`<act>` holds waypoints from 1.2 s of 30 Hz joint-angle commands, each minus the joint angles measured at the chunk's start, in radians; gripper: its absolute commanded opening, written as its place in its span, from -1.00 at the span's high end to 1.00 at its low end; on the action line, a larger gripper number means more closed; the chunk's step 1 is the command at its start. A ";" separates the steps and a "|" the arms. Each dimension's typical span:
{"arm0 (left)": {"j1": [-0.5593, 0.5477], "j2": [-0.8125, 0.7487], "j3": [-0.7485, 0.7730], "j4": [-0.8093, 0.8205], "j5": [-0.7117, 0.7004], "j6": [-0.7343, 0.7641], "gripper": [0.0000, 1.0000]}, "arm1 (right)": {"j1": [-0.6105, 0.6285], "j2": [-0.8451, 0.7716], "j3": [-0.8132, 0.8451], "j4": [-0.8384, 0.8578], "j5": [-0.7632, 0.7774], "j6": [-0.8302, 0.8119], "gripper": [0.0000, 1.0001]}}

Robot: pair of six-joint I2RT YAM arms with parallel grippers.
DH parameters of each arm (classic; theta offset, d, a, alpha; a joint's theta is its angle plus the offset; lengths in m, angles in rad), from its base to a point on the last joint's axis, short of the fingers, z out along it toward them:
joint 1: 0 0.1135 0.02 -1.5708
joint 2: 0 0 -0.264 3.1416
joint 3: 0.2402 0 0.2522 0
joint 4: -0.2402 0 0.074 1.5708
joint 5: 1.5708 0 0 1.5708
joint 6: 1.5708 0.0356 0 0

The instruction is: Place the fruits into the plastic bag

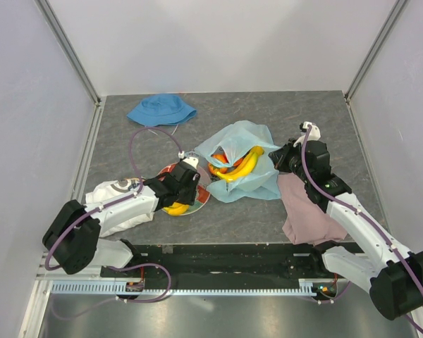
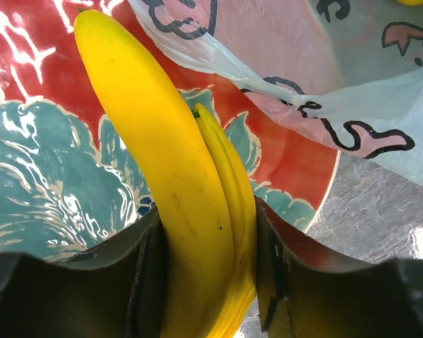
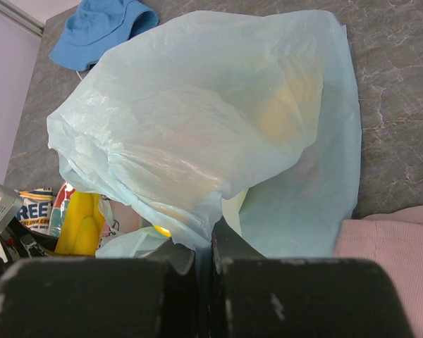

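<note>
Two yellow bananas (image 2: 176, 183) lie on the red-rimmed floral plate (image 2: 49, 176). My left gripper (image 2: 208, 267) is shut on them, a finger pressed against each side. In the top view this gripper (image 1: 180, 190) sits over the plate (image 1: 197, 201), left of the light-blue plastic bag (image 1: 257, 179). More bananas (image 1: 243, 165) and orange-red fruit show in the bag's open mouth. My right gripper (image 3: 206, 246) is shut on a pinch of the bag's film (image 3: 197, 120) at the bag's right side (image 1: 278, 158). No green fruit shows.
A blue bucket hat (image 1: 161, 109) lies at the back left. A pink cloth (image 1: 303, 208) lies under the right arm, right of the bag. A purple cable loops across the table behind the plate. Walls close in on three sides.
</note>
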 commanded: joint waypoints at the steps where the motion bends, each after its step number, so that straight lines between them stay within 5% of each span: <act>1: 0.004 -0.042 0.015 0.026 -0.014 -0.012 0.39 | -0.004 -0.028 -0.001 0.015 0.015 -0.007 0.99; 5: 0.004 -0.054 0.019 0.024 -0.017 -0.009 0.64 | -0.002 -0.026 -0.001 0.017 0.015 -0.008 0.99; 20: 0.002 -0.215 0.114 0.197 -0.021 0.034 0.88 | -0.002 -0.019 -0.009 0.027 0.008 0.002 0.99; 30: -0.005 -0.145 0.155 0.567 0.461 -0.018 0.80 | -0.004 -0.019 -0.006 0.029 0.006 0.007 0.99; 36: -0.004 0.004 0.253 0.627 0.690 -0.096 0.82 | -0.004 -0.029 -0.004 0.012 0.009 0.005 0.99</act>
